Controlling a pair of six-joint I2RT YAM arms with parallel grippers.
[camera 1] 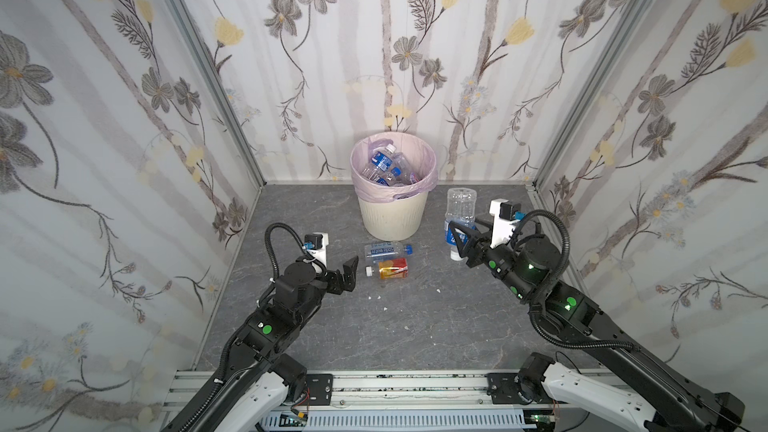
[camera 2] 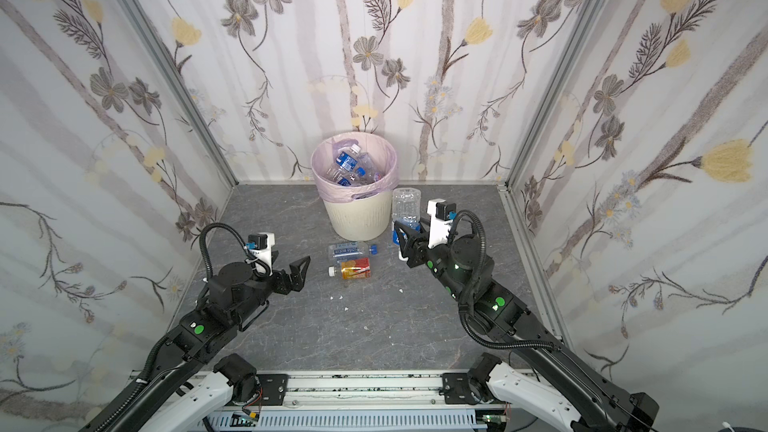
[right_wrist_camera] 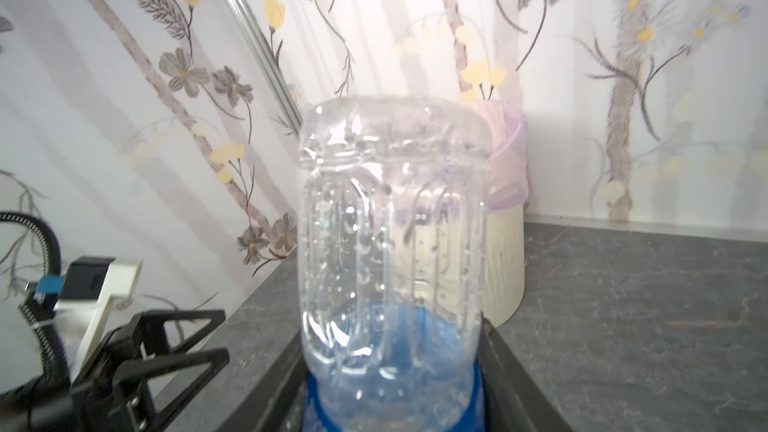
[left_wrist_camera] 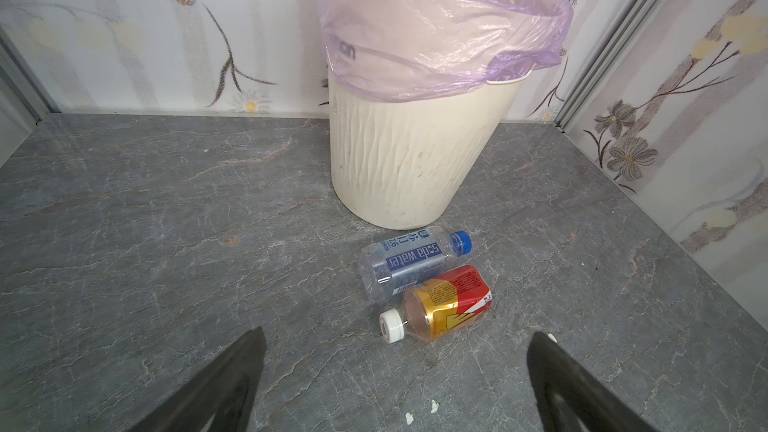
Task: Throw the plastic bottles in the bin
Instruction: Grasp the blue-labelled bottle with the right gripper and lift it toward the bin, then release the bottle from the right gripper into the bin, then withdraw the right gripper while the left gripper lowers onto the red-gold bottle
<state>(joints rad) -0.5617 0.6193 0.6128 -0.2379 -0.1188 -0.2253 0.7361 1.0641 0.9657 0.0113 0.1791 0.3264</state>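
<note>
Nearest the camera, a metal rail (camera 1: 395, 388) carries both arm bases at the front edge of the grey marbled floor (camera 1: 415, 338). A few white scraps (camera 1: 374, 297) lie scattered on that floor ahead of the arms.

The left gripper (camera 1: 349, 274) hovers low over the floor with its jaws spread wide, holding nothing. Just beyond it and to its right lie 2 of the plastic bottles, side by side and touching. The nearer is the red-orange bottle (left_wrist_camera: 446, 301), with its white cap toward the left gripper. Behind it is the soda water bottle (left_wrist_camera: 411, 263), clear with a blue label, its blue cap pointing the opposite way. Both lie between that gripper and the foot of the bin.

The right gripper (camera 1: 457, 236) is closed on the blue-labelled part of a clear bottle (camera 1: 460, 203). This bottle is held upside down, base up and white cap down. Whether the cap touches the floor I cannot tell. The bottle is just to the right of the bin; in the right wrist view it hides most of the bin.

The bin (camera 1: 392, 214) stands against the back floral wall (camera 1: 332, 56), its pink liner (left_wrist_camera: 436, 35) folded over the rim. Several blue-labelled bottles in the bin (camera 1: 384, 166) lie heaped inside.
</note>
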